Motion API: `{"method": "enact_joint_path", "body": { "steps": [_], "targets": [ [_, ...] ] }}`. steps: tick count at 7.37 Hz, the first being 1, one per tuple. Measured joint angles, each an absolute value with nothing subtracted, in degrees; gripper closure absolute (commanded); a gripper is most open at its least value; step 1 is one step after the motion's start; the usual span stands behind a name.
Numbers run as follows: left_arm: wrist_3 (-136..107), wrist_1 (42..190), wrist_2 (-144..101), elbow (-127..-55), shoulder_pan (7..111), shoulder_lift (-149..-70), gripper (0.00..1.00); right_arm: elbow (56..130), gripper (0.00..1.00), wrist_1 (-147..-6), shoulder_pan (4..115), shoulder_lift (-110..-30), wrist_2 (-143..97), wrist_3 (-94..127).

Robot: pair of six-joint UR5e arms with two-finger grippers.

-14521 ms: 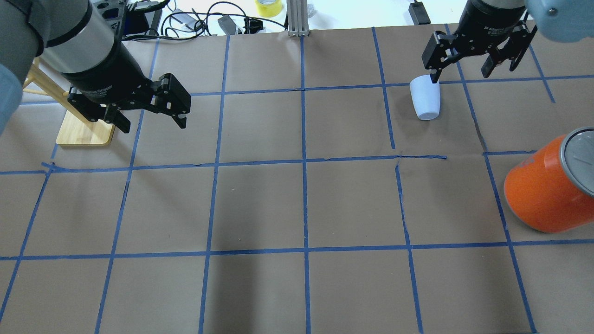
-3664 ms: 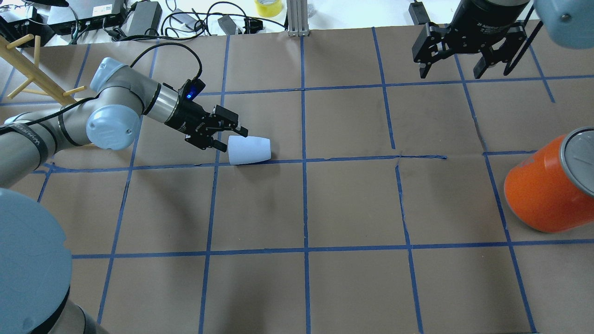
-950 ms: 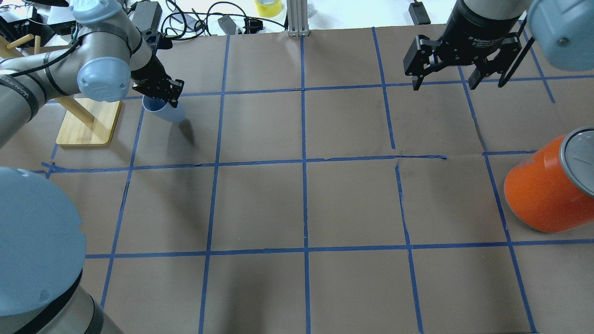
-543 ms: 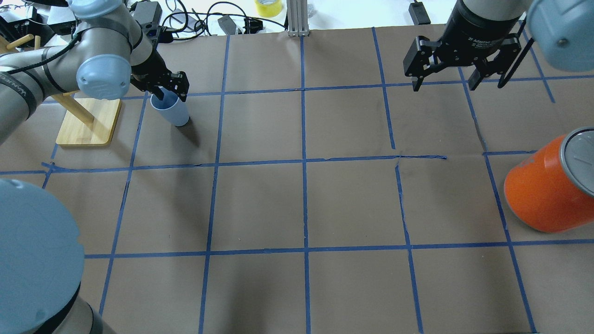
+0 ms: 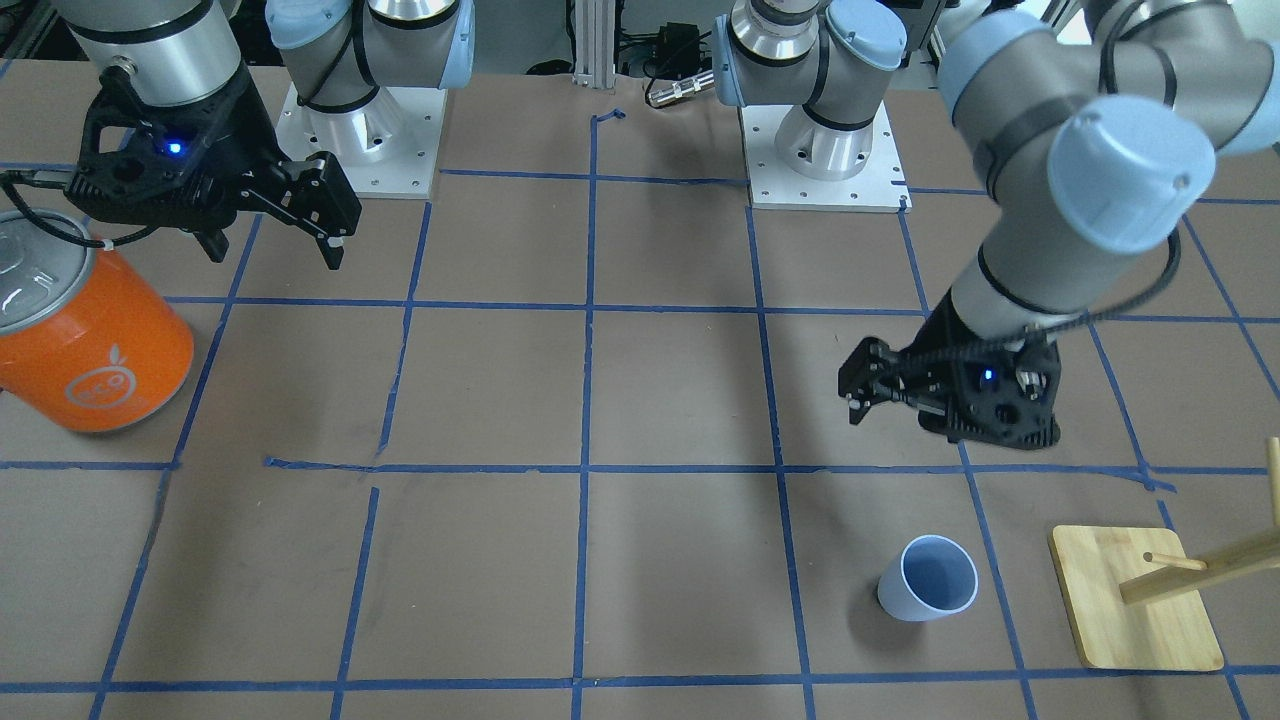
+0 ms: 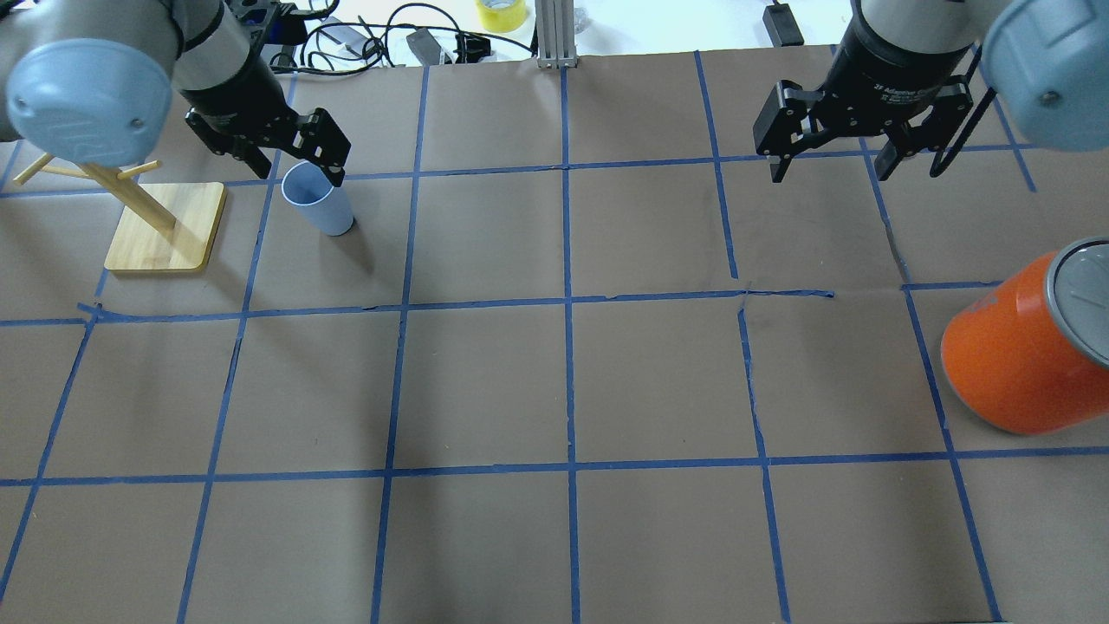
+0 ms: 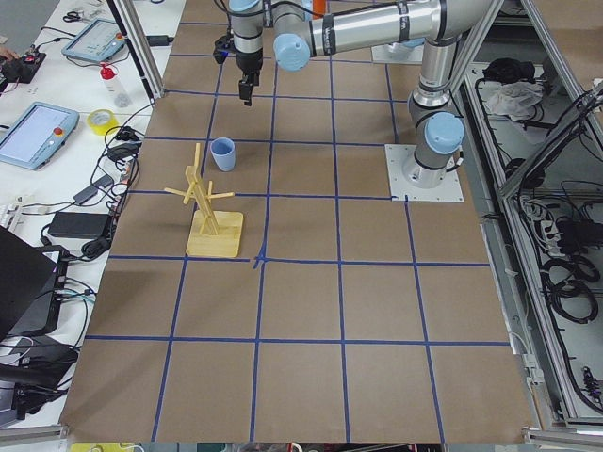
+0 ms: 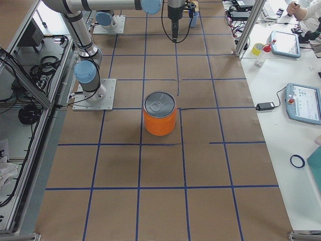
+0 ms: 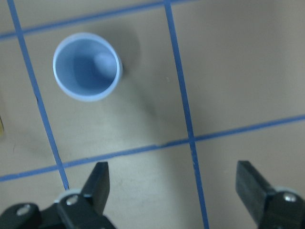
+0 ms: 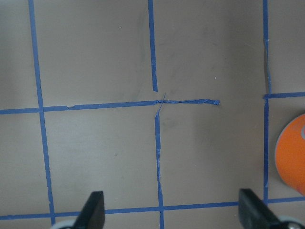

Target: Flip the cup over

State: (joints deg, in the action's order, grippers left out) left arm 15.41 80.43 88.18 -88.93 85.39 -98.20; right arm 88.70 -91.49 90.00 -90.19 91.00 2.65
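The cup (image 6: 318,201) stands upright, mouth up, on the brown paper at the far left; it also shows in the front view (image 5: 928,578), the left side view (image 7: 222,153) and the left wrist view (image 9: 86,67), bluish inside. My left gripper (image 6: 295,165) is open and empty. It hangs above the cup, apart from it, on the robot's side (image 5: 900,405); its fingers (image 9: 97,183) are spread wide. My right gripper (image 6: 832,165) is open and empty, high over the far right (image 5: 275,250).
A wooden peg rack on a board (image 6: 160,225) stands just left of the cup, also in the front view (image 5: 1135,610). A big orange can with a silver lid (image 6: 1022,347) stands at the right edge (image 5: 85,340). Cables and a tape roll (image 6: 501,12) lie beyond the far edge.
The cup went from lying on its side at the far right to upright at the far left. My left gripper has let it go and risen.
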Motion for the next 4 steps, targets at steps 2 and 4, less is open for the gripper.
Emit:
{"method": "enact_joint_path", "body": {
  "steps": [2, 4],
  "targets": [
    [14.45, 87.62, 88.31, -90.73, 85.49, -90.24, 0.06, 88.76, 0.00, -91.49, 90.00, -90.28, 91.04, 2.62],
    [12.61, 91.24, 88.51, -91.10, 85.53, -86.84, 0.06, 88.77, 0.00, -91.49, 90.00, -90.33, 91.04, 2.56]
  ]
}}
